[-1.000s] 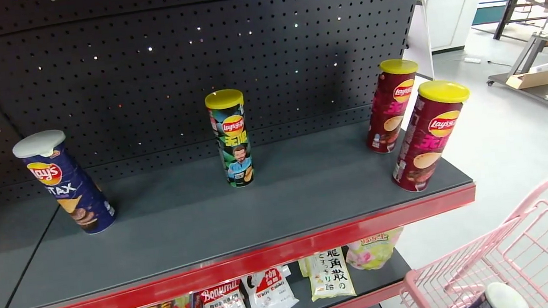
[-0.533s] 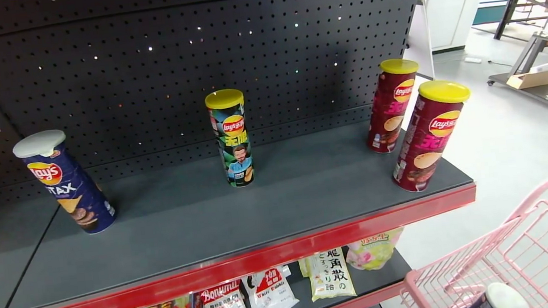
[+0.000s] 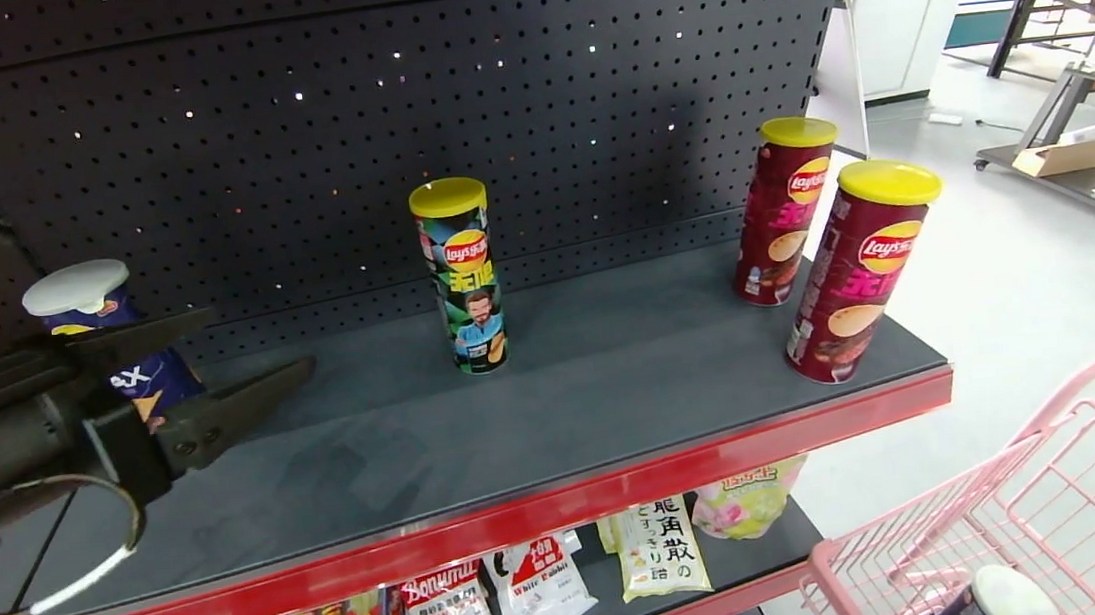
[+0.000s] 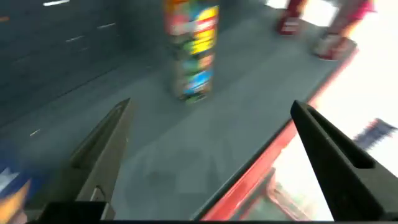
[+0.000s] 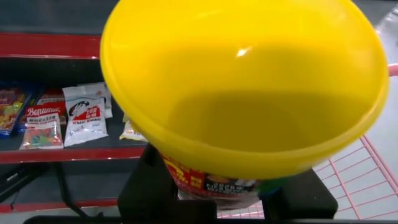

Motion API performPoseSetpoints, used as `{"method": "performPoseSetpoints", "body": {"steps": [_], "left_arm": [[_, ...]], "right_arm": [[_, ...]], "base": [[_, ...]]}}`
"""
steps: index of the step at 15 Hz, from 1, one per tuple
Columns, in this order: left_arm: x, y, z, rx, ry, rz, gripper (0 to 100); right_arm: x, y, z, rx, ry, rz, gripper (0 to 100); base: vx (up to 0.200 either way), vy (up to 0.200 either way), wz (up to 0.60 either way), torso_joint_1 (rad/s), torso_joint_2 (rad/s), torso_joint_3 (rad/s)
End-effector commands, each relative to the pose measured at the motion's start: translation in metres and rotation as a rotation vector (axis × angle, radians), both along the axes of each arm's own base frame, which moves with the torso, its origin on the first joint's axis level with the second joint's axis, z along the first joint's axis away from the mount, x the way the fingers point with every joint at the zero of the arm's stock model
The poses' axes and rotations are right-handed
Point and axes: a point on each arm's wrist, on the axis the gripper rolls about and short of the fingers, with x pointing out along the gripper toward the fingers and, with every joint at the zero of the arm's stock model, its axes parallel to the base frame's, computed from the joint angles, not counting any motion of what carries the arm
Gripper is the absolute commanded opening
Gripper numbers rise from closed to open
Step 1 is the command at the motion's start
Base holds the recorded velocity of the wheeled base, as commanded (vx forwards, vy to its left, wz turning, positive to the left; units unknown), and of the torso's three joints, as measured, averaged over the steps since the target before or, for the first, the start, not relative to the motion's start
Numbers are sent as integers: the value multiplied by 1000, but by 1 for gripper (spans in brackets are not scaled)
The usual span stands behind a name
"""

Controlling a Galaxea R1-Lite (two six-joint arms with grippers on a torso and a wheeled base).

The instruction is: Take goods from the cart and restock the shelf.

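Observation:
On the dark shelf (image 3: 440, 438) stand a blue chip can (image 3: 84, 292) at the left, a multicoloured can (image 3: 464, 275) in the middle and two maroon cans (image 3: 785, 214) (image 3: 861, 272) at the right. My left gripper (image 3: 255, 346) hovers open over the shelf's left part, in front of the blue can and hiding its lower half. In the left wrist view the left gripper (image 4: 208, 118) is spread wide, with the multicoloured can (image 4: 193, 53) beyond it. My right gripper (image 5: 214, 193) is shut on a chip can with a yellow lid (image 5: 242, 81), held in front of the lower shelves.
A pink cart (image 3: 1028, 502) stands at the lower right with a white-lidded can (image 3: 1007, 595) inside. Snack bags (image 3: 535, 590) fill the lower shelf. A perforated back panel (image 3: 388, 112) rises behind the cans. Open floor lies to the right.
My left arm has risen from the lower left edge and now hangs over the shelf's left part, covering part of the blue can. The cans have not moved.

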Motion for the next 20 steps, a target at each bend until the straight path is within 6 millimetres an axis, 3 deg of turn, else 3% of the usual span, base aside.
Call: {"method": "performPoseSetpoints", "body": {"steps": [1,7,14,20], "left_arm": [[43,-15,-19,27,90,-68,100],[102,-31,-46,50,9,-86,100],[166,-62,-41,36,-68,-115,100],[184,-71,-42,35,-87,-93,100]], "right_arm": [[0,0,0,0,3,2,0],[1,0,-2,0,11,-11,0],[2,0,-5,-1,23,-12,0],[2,0,-5,1,23,-22,0]], "base": [[0,0,0,0,0,0],[0,0,0,0,0,0],[0,0,0,0,0,0],[0,0,0,0,0,0]]}}
